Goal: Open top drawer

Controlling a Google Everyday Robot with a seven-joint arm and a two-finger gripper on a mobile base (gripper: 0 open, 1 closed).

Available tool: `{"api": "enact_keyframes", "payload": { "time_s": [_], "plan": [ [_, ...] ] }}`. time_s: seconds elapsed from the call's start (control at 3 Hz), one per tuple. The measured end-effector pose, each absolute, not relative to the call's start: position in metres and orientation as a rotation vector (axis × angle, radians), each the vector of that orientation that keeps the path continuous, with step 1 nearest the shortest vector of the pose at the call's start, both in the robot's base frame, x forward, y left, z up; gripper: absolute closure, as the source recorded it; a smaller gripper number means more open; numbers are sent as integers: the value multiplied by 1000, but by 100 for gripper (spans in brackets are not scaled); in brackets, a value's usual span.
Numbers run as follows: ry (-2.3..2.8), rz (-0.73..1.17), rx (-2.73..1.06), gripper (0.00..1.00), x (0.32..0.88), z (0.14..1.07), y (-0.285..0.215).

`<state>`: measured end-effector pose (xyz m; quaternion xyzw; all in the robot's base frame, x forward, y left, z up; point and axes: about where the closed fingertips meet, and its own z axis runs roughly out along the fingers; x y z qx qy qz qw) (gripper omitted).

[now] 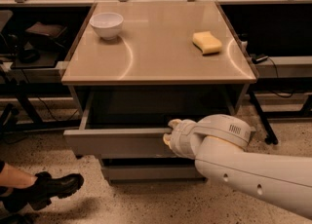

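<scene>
Nearest the camera: white arm (253, 169) enters from lower right, reaching left and away. A person's black boot (53, 186) is on the floor at lower left, well apart from the arm.

Gripper (171, 133) sits at the upper edge of the top drawer (117, 142), right of the front's centre, touching it. Whether it is closed on that edge or only hooked over it: cannot tell, as the wrist housing hides the contact.

Drawer front's long axis runs left to right. It stands forward of the cabinet, with a dark interior gap behind it: partly open. A lower drawer front (146, 172) sits further back beneath it.

Judgement: travel must be straight toward the camera, square to the front. The off-centre contact may skew the drawer.

Farther: tabletop (161, 57) carries a white bowl (107, 25) at left and a yellow sponge (206, 42) at right.
</scene>
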<state>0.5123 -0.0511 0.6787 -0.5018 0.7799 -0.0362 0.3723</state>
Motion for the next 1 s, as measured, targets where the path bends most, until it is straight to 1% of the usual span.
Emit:
{"api": "enact_keyframes", "payload": {
  "time_s": [0.67,1.0],
  "plan": [
    [1999,-93,-1286,11,512,679,-51],
    [1999,-93,-1286,0,512,679,-51]
  ]
}}
